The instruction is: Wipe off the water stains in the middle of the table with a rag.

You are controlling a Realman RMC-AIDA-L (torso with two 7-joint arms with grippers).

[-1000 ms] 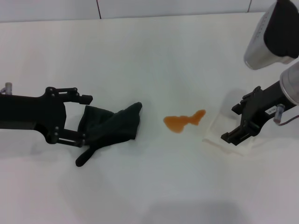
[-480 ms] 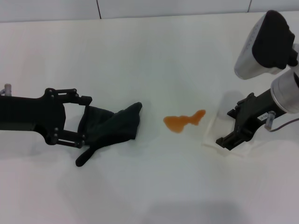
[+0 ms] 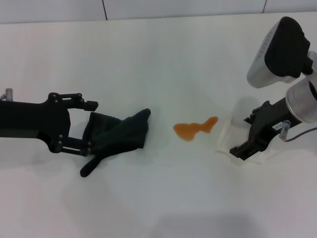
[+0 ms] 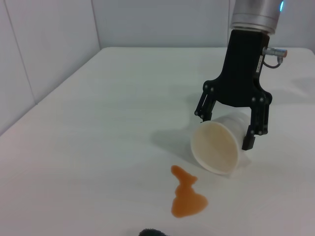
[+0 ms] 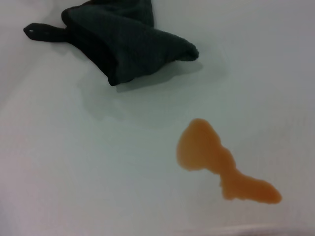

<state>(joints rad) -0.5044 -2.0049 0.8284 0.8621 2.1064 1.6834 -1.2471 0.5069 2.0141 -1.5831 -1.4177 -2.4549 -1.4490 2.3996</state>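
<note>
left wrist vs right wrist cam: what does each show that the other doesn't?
Left wrist only: the right gripper, fingers open around a white cup lying on its side with its mouth toward the spill. The rag there is just a dark sliver at the picture's edge.

Right wrist only: most of the dark rag, cut off by the top edge, bunched on the table, clear of the spill.

Both: the orange puddle and the white table.

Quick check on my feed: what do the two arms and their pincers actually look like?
The left pincer is matte black, with linked two-bar fingers on a boxy black arm. The right pincer is also black, with slim fingers, a small white label and a thin cable, on a silver cylindrical wrist beneath a grey-and-black arm shell.
</note>
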